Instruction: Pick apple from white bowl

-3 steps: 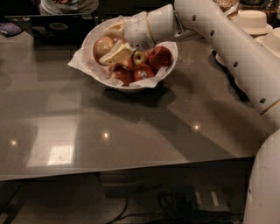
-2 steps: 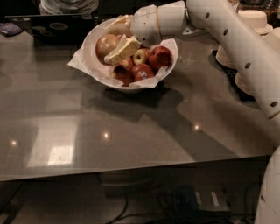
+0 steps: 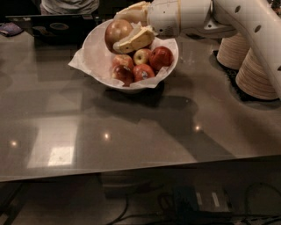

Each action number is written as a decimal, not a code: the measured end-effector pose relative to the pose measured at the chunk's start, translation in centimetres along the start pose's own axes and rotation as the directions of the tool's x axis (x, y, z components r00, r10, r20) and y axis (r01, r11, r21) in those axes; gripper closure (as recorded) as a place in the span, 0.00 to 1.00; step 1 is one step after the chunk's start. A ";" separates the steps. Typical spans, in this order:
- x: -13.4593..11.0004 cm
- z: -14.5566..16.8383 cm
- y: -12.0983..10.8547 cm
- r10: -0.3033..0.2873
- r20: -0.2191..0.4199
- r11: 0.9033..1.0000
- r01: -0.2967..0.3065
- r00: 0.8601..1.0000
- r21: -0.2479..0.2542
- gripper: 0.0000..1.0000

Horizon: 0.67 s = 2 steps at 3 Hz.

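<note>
Camera view, read left to right. The grey table (image 3: 131,145) carries the white bowl (image 3: 94,48) at its far centre-left, with crumpled paper lining (image 3: 77,63) sticking out over the rim. The apple (image 3: 115,30), the large tan-gold one, sits high at the far side of the white bowl, above the other fruit. The gripper (image 3: 124,27) reaches in from the right. One finger (image 3: 131,9) lies over the far top of the apple and the other (image 3: 136,40) lies against its near-right underside, so the gripper appears clamped on the apple. To the right and nearer lie a small yellow-green apple (image 3: 141,56) and several red apples (image 3: 161,56), close beneath the lower finger. The arm (image 3: 246,22) runs off to the far right, above stacks of beige paper bowls (image 3: 257,74).

Step in hand, as judged: lifting the apple clear of the white bowl. A straight upward pull with steady finger pressure would suit, because the smooth round skin can slip. The lower finger should be kept off the red apples and the paper lining, so that nothing is dragged out with the apple. Sideways travel should wait until the apple is above the rim.
</note>
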<state>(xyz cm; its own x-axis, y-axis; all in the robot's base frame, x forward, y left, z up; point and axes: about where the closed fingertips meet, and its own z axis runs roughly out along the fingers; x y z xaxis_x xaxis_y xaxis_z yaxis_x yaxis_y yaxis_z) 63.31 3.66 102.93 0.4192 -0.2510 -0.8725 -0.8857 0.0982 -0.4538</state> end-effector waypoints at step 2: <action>-1.3 -6.0 4.3 0.063 -0.099 0.997 -0.059 0.993 0.044 1.00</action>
<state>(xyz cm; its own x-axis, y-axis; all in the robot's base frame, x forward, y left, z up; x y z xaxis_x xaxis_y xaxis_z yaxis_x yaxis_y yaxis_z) 57.80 -1.32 103.24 0.3410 -0.3385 -0.8770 -0.8990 0.1553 -0.4095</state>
